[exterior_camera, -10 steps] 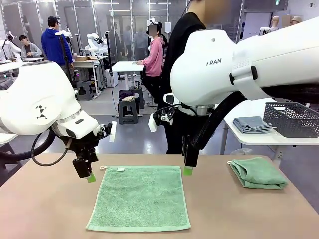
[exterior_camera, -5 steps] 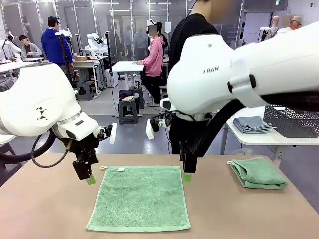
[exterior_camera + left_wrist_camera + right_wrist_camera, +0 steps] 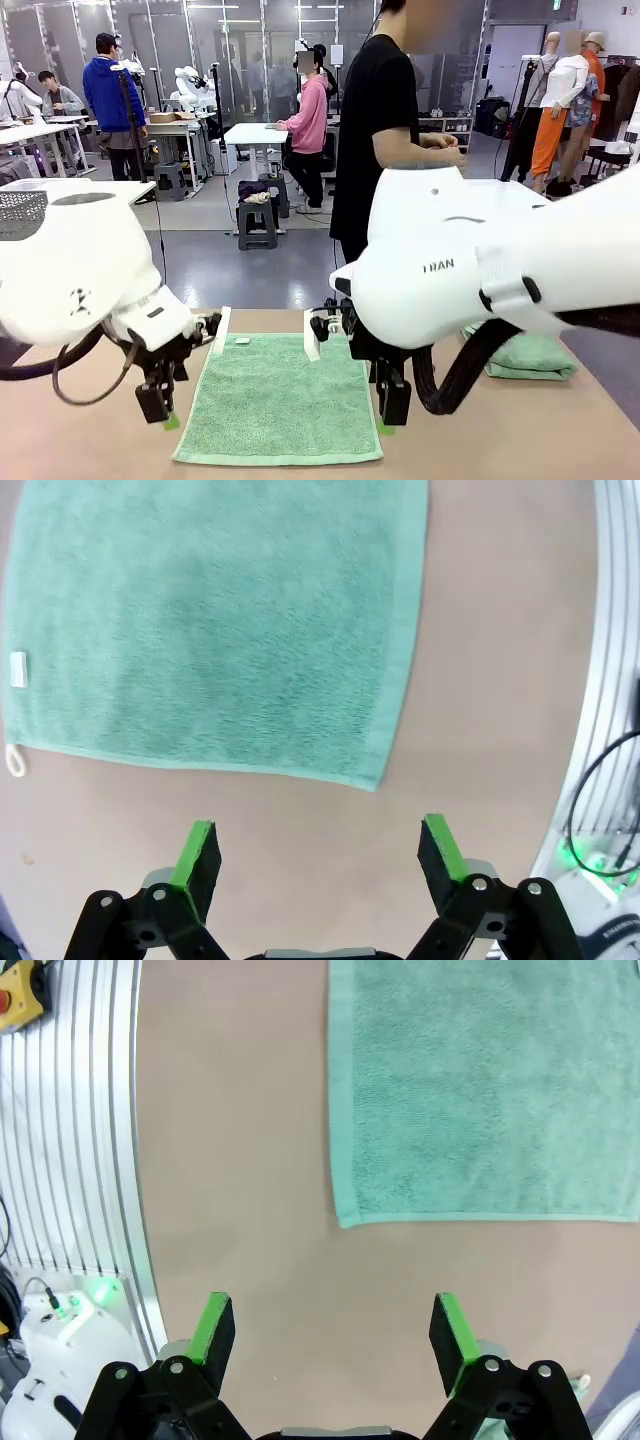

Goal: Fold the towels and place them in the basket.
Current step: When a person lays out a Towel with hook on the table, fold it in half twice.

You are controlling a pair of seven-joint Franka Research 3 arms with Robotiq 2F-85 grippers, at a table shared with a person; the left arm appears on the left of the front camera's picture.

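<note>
A mint-green towel (image 3: pixel 275 400) lies flat on the brown table (image 3: pixel 90 440). In the left wrist view the towel (image 3: pixel 210 620) has its white loop (image 3: pixel 14 762) at the left, and one corner lies just ahead of my open left gripper (image 3: pixel 320 850). Seen from the front, my left gripper (image 3: pixel 160 408) hangs low beside the towel's near left corner. My right gripper (image 3: pixel 392 408) hangs by the near right corner. Its wrist view shows the towel (image 3: pixel 490 1090) ahead of the open right gripper (image 3: pixel 335 1330), with nothing between the jaws. A folded towel (image 3: pixel 535 355) lies at the right. My right arm hides the basket.
A person in a black shirt (image 3: pixel 380 120) stands at the table's far side. The table's metal edge rails (image 3: pixel 70 1160) run along the left of the right wrist view. A dark lattice-sided object (image 3: pixel 20 212) shows at the far left above my left arm.
Both arms have come down beside the towel and now sit low by its near corners. The towels have not moved.
</note>
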